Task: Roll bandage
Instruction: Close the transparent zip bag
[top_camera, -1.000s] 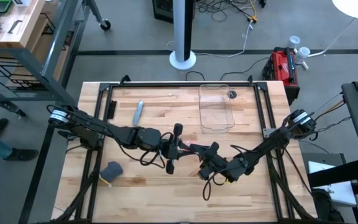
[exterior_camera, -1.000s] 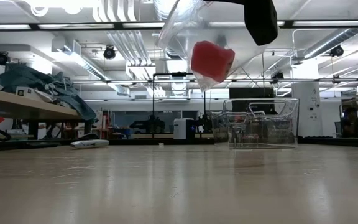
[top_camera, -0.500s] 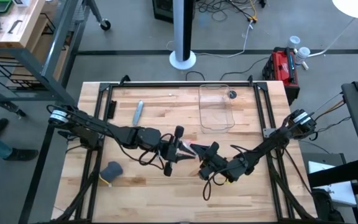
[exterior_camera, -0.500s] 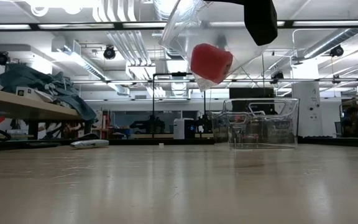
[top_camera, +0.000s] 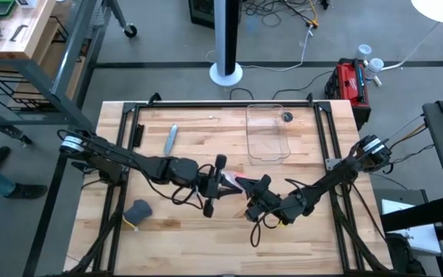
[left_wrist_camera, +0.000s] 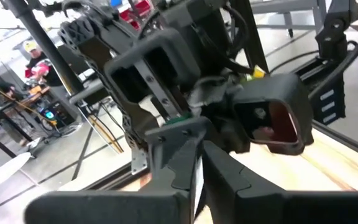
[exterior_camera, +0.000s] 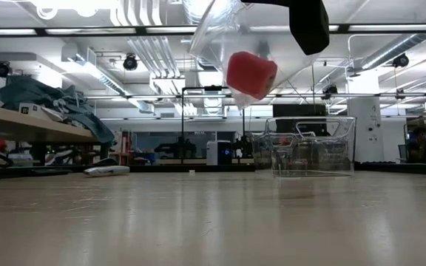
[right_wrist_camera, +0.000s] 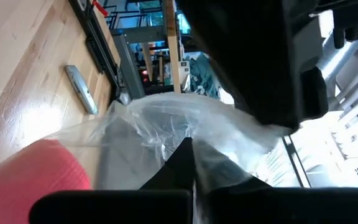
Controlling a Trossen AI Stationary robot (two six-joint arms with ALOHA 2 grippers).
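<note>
Big wooden tabletop [top_camera: 175, 231] with a dark frame around it, and both arms reach in to meet near the middle of it. Toward the far side there's a clear plastic bin [top_camera: 267, 132] sitting on the wood, also visible in the low view as a see-through box [exterior_camera: 308, 145]. A clear plastic bag [exterior_camera: 220, 37] hangs up in the air above the tabletop, well off the surface, and both arms have it between them. The left gripper [top_camera: 220, 185] is pinched almost fully closed, and in its own wrist view its two fingers [left_wrist_camera: 185, 168] meet on a thin clear edge, which looks like the bag's edge. The right gripper [top_camera: 254, 191] is closed all the way, its fingers [right_wrist_camera: 179, 163] coming to a point right on the crinkled plastic of the bag [right_wrist_camera: 166, 130]. The bandage [exterior_camera: 251, 74] is a compact pink-red roll sitting inside the bag at its lowest part, so it's in the air too, not on the wood; it shows as a pink bit between the two grippers from above [top_camera: 234, 182]. Near the left front of the tabletop is a dark grey-blue lump [top_camera: 138, 210], and farther back a small grey stick-shaped thing [top_camera: 171, 138] lies flat, well apart from everything else.
</note>
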